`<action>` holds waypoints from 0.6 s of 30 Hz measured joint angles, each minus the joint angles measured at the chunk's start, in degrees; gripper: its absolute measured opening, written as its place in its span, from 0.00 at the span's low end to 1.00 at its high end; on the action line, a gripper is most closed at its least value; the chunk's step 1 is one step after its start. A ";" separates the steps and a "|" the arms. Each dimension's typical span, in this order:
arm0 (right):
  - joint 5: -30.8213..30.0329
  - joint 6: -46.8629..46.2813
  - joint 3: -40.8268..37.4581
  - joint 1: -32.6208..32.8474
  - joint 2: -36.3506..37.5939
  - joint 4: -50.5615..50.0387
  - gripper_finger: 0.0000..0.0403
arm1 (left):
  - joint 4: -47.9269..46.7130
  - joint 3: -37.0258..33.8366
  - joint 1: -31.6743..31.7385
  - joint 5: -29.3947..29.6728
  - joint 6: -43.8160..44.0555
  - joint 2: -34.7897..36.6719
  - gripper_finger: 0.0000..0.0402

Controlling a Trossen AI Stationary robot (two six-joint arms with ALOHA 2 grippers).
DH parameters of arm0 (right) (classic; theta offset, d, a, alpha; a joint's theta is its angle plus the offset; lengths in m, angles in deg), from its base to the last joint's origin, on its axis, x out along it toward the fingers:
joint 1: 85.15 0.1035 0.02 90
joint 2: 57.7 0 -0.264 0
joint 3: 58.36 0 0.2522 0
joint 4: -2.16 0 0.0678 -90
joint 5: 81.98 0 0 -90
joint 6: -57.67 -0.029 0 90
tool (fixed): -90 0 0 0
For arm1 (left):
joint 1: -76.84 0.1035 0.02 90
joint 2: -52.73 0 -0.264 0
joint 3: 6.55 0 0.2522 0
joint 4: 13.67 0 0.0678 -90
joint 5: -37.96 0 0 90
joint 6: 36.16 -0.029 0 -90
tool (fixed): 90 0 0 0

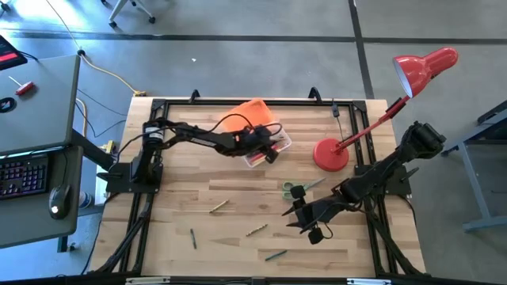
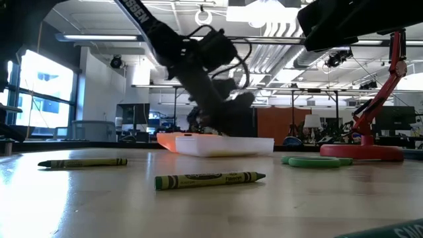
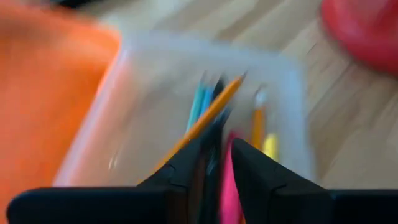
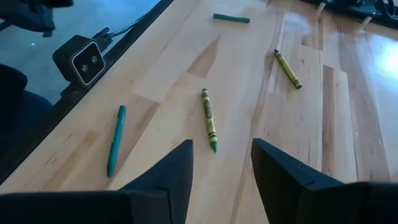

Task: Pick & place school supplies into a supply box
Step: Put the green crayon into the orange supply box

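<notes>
The supply box (image 1: 273,146) is a clear tray with its orange lid (image 1: 252,111) open behind it, at the far middle of the table. Several pens and pencils lie inside the supply box (image 3: 186,112). My left gripper (image 3: 222,155) hovers over the tray, pointing down into it, its fingers a narrow gap apart; an orange pencil (image 3: 208,112) slants beside one finger and something pink (image 3: 230,186) shows in the gap. Loose green crayons (image 4: 210,119) and a teal pen (image 4: 115,140) lie flat on the wood. My right gripper (image 4: 221,144) stands open above the near table. My left gripper is over the open tray, slanting down from the table's left. The orange pencil's lower end (image 3: 168,158) passes behind one finger; I cannot tell whether the fingers touch it or the pink thing, as the picture is blurred there.
A red desk lamp stands on its round base (image 1: 330,154) just right of the box. Green-handled scissors (image 1: 295,190) lie between the lamp base and my right gripper (image 1: 299,218). More crayons (image 1: 219,206) lie scattered over the near half. A small camera (image 4: 78,59) sits at the near edge.
</notes>
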 joint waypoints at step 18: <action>0.22 -0.61 0.00 0.02 0.00 -0.56 0.35 | -8.17 5.82 1.50 3.26 -4.55 -0.80 0.45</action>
